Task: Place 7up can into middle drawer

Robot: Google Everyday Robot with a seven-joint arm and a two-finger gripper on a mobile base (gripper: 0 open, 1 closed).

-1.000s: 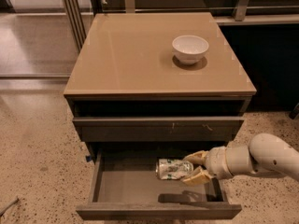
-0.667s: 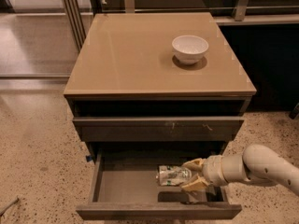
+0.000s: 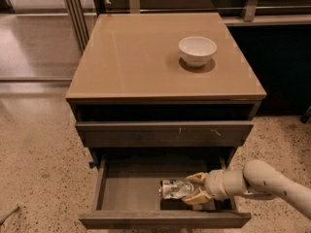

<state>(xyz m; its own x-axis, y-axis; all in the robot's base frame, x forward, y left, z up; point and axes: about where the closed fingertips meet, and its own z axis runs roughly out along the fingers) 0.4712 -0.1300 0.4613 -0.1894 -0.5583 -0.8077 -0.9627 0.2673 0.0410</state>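
The 7up can (image 3: 173, 189), silver with green print and dented, lies on its side low inside the open middle drawer (image 3: 131, 194), right of centre on the grey floor. My gripper (image 3: 193, 189) reaches in from the right on a white arm. Its tan fingers (image 3: 196, 178) are closed around the can's right end. Whether the can rests on the floor or hangs just above it cannot be told.
A white bowl (image 3: 197, 50) stands on the tan cabinet top (image 3: 146, 57) at the back right. A closed drawer front with small pale scratches (image 3: 165, 132) sits above the open drawer. Speckled floor lies to the left; a dark wall lies to the right.
My gripper has moved the can lower and toward the drawer's front, deeper into the drawer. The arm has dropped with it.
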